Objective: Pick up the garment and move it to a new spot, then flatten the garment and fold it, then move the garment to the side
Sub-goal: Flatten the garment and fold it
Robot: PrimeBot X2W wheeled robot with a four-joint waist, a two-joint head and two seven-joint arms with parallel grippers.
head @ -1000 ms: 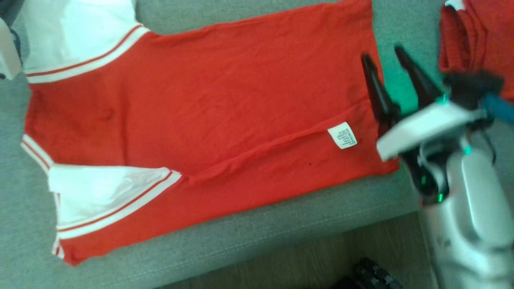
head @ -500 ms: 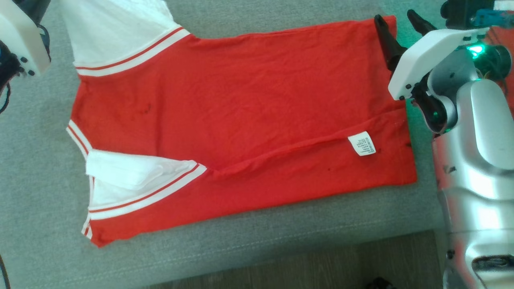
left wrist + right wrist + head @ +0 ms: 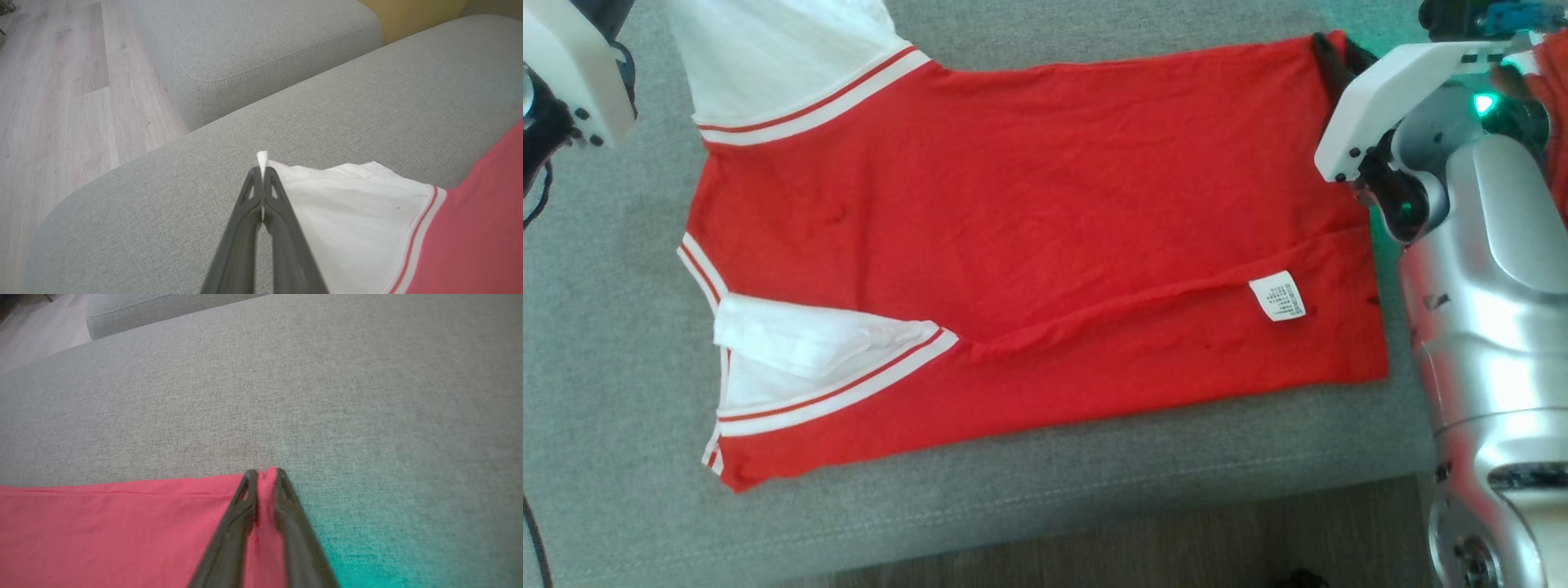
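Note:
A red garment (image 3: 1045, 229) with white, red-striped sleeves lies spread flat on the grey sofa cushion (image 3: 1013, 506), its white label (image 3: 1282, 296) near the right hem. In the left wrist view my left gripper (image 3: 261, 173) is shut on the tip of the far white sleeve (image 3: 347, 212). Its white wrist housing (image 3: 572, 73) sits at the head view's upper left. My right gripper (image 3: 265, 475) is shut on the far corner of the red hem, with a strip of red cloth between its fingers. From the head camera that gripper (image 3: 1339, 53) is at the garment's upper right corner.
More red cloth (image 3: 1556, 106) lies on the cushion behind my right arm. The cushion's front edge drops to wooden floor (image 3: 1094, 563). A second grey cushion (image 3: 265, 49) stands beyond a gap, with a yellow object (image 3: 408, 16) behind it.
My right gripper stood open beside the hem's middle; it has moved to the far hem corner and closed on the cloth. The head camera has shifted, so the whole picture has slid.

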